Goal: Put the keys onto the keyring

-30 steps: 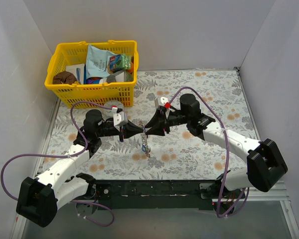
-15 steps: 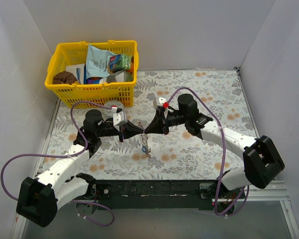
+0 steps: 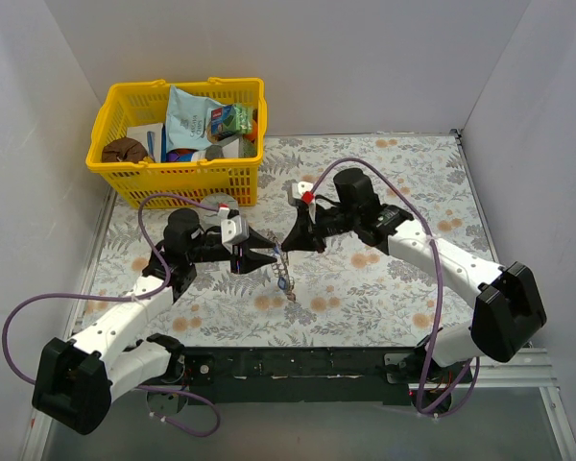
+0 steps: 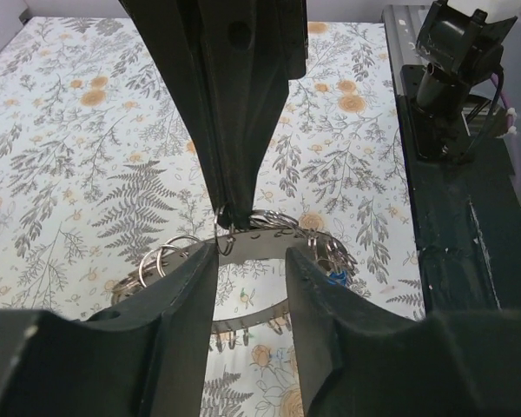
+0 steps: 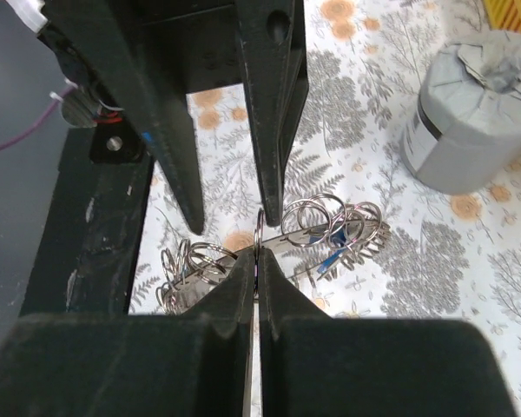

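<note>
One keyring point(image 4: 273, 243) between left gripper point(image 4: 252, 265) fingers point(image 4: 187, 304)

desk point(image 3: 413, 192): white, grey ferns, orange blooms
basket point(image 3: 121, 184): yellow
keyring point(image 5: 365, 233): shiny silver
keys point(image 5: 330, 259): one blue head showing
fingers point(image 5: 269, 78): black
arms point(image 3: 125, 327): white, black joints
cables point(image 3: 17, 336): purple
tin point(image 5: 478, 113): grey, black band

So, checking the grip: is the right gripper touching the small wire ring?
Touching. In the right wrist view the right gripper has its jaws shut on the small wire ring.

Yellow basket point(image 3: 156, 182) (packets inside) beside 1 grey tin point(image 5: 476, 113).
</note>
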Robot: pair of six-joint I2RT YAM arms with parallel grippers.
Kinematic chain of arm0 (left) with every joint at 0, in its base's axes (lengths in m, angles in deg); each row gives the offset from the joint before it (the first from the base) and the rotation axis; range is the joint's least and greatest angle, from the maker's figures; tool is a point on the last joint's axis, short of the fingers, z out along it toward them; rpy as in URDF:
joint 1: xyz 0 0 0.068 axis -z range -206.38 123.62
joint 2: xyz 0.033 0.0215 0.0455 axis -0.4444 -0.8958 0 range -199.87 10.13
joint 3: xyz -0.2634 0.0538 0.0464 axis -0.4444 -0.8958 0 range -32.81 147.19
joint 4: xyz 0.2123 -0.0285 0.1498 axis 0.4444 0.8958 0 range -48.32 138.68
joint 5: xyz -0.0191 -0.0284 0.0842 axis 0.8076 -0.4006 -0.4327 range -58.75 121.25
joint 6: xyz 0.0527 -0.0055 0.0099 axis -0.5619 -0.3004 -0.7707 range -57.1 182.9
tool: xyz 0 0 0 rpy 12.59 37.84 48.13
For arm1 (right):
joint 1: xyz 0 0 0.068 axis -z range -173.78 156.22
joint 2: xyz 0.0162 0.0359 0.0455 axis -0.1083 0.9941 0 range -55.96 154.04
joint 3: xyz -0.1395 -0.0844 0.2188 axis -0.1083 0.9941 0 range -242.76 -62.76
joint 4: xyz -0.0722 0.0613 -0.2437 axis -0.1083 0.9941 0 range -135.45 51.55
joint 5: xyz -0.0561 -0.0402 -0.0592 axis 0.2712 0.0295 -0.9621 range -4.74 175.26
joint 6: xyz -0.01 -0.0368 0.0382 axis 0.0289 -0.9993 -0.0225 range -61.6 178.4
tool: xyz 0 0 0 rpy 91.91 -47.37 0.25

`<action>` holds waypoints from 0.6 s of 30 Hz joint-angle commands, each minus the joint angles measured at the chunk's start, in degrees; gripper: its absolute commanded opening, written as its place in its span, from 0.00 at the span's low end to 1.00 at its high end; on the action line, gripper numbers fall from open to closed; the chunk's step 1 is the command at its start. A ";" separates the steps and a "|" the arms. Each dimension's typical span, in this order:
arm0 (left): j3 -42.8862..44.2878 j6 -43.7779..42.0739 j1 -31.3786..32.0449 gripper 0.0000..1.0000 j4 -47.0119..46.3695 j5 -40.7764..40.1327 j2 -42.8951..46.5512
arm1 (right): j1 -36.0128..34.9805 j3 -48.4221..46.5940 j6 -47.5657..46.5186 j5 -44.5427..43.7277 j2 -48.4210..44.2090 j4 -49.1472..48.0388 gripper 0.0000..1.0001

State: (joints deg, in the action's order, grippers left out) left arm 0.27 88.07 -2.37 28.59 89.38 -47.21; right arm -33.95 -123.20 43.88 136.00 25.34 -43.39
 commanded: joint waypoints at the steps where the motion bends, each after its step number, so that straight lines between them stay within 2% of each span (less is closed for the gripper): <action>1: 2.78 -3.28 0.07 0.42 3.41 1.20 -1.02 | 0.00 -8.27 -8.85 -5.02 1.05 15.30 0.01; 4: 3.83 -3.28 0.25 0.48 3.50 2.77 -2.86 | 0.00 -12.41 -10.96 -7.58 2.20 22.34 0.01; 13: 9.80 -5.83 0.60 0.49 8.24 2.78 -7.69 | -0.44 -17.42 -18.17 -8.29 5.45 35.89 0.01; 18: 12.09 -5.74 1.04 0.46 8.25 4.18 -9.80 | -0.62 -18.31 -20.72 -5.75 6.16 38.98 0.01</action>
State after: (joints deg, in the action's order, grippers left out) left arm 9.25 83.63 -1.96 35.41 91.77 -56.00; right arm -34.08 -138.31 26.78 127.04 31.72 -8.76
